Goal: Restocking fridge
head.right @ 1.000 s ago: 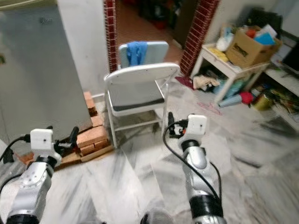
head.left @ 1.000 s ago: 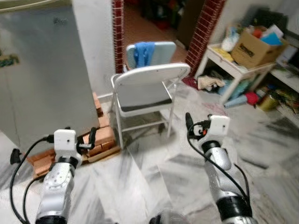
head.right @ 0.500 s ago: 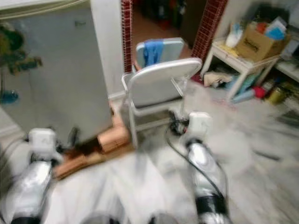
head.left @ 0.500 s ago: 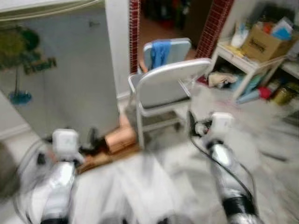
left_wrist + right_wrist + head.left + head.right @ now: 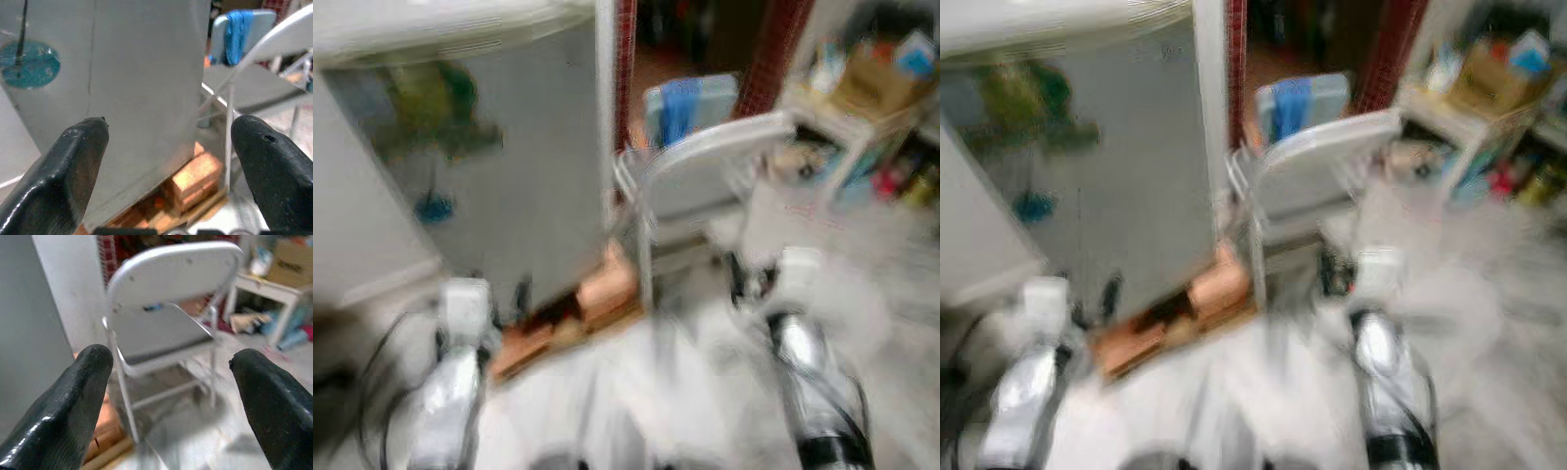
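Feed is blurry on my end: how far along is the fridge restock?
Barely begun. Done: nothing visible; the fridge looks closed. In hand: nothing; the left gripper and right gripper are open and empty, facing the fridge and the folding chair. Left: opening it and loading; no stock visible yet.

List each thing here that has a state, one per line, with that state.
Fridge: door shut, standing on bricks.
Folding chair: unfolded, upright, seat bare.
Blue cloth: draped over the back of the chair behind.
Cardboard box: open, stuffed, on the white side table.
Left hand: open, empty.
Right hand: open, empty.
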Controlling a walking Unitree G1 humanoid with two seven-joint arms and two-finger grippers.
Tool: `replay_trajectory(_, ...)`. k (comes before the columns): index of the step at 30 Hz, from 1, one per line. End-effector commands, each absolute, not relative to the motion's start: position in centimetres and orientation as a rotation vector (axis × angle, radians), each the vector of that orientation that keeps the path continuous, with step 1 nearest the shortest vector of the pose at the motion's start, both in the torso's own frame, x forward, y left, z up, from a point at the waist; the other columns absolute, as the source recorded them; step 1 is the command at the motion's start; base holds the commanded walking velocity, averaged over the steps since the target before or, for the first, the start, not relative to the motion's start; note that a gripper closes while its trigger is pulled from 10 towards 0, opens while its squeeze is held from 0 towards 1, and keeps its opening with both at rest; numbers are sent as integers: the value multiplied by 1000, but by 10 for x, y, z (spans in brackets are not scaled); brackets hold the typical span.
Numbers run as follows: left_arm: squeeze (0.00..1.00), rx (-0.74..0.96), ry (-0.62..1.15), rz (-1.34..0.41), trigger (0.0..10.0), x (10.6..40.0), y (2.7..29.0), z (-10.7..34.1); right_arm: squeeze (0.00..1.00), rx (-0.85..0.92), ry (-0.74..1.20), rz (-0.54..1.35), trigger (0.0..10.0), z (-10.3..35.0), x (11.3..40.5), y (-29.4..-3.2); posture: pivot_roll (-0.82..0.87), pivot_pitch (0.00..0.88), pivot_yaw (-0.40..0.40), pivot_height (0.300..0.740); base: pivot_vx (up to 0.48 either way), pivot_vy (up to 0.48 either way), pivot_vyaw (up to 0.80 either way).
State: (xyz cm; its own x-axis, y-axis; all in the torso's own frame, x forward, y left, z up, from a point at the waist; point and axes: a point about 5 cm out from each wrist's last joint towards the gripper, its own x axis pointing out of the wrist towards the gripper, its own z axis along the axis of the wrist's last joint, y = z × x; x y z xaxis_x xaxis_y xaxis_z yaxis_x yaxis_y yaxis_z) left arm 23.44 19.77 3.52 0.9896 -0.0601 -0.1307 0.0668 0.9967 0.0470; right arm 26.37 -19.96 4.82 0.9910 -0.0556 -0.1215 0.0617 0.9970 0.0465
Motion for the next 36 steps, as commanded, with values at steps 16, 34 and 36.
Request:
replay_trajectory(16,0,84,123,-45,10000,234,206,36,0,64,91,-9,10000,56,271,-185,12,0,-43,740,0,480,-422)
replay_trajectory(34,0,104,136,-37,10000,232,206,33,0,38,92,18,10000,56,275,-183,17,0,-52,740,0,480,0)
replay_trajectory(36,0,107,136,-37,10000,232,206,33,0,38,92,20,10000,56,275,-183,19,0,-54,740,0,480,0)
